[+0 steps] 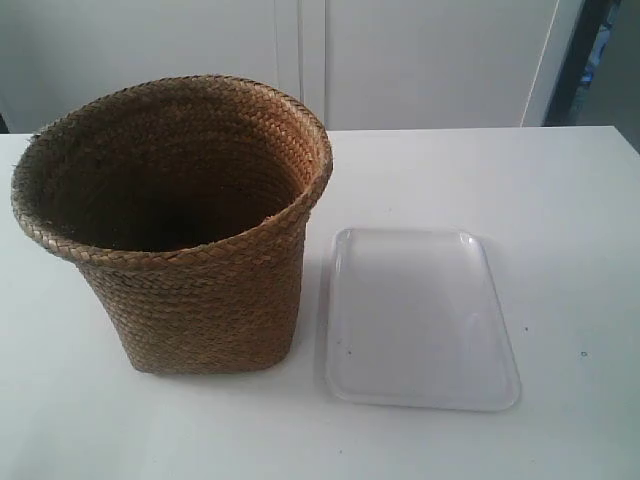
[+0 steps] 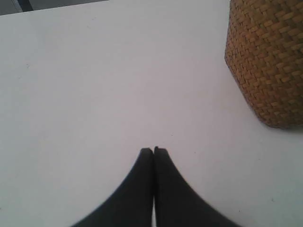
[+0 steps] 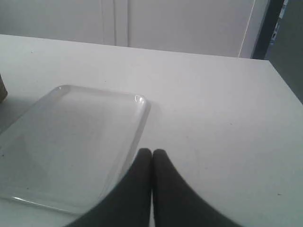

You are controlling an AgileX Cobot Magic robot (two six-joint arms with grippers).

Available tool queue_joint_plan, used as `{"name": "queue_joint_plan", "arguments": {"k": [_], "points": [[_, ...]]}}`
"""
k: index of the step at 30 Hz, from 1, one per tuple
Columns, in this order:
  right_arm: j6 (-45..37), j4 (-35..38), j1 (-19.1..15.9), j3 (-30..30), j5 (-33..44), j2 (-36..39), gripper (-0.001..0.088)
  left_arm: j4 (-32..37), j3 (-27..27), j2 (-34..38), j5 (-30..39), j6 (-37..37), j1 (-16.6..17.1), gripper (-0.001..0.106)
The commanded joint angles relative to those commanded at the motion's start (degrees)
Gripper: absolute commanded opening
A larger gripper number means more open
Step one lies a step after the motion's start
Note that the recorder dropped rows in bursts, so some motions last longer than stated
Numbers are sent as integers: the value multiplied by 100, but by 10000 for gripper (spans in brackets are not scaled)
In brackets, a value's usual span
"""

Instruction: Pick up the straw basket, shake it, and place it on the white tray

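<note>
The straw basket (image 1: pixel 190 230) stands upright on the white table, brown and woven, with nothing visible inside it. Directly beside it lies the white tray (image 1: pixel 420 320), flat and bare. Neither arm shows in the exterior view. In the left wrist view my left gripper (image 2: pixel 153 150) is shut, holding nothing, above bare table, with the basket's wall (image 2: pixel 267 56) some way off. My right gripper (image 3: pixel 152 151) is shut too and holds nothing. It hovers short of the tray (image 3: pixel 71 142), nearer the front of the table.
The white table (image 1: pixel 560 200) carries only the basket and tray. A pale wall with panel seams (image 1: pixel 300 50) runs behind the table's far edge, and a dark gap (image 1: pixel 600 50) opens at the back corner.
</note>
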Motion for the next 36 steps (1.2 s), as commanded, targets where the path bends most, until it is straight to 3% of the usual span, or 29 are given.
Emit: {"name": "queue_joint_plan", "arguments": {"k": [11, 23, 25, 30, 33, 36], "points": [[0, 0, 0, 0, -11, 0, 0, 0, 0, 0, -541, 0, -1, 0], [0, 0, 0, 0, -102, 0, 0, 0, 0, 0, -566, 0, -1, 0], [0, 0, 0, 0, -279, 0, 0, 0, 0, 0, -610, 0, -1, 0], [476, 22, 0, 0, -1854, 0, 0, -124, 0, 0, -1078, -66, -1, 0], [476, 21, 0, 0, -1841, 0, 0, -398, 0, 0, -1475, -168, -1, 0], [1055, 21, 0, 0, -2143, 0, 0, -513, 0, 0, -1851, -168, -1, 0]]}}
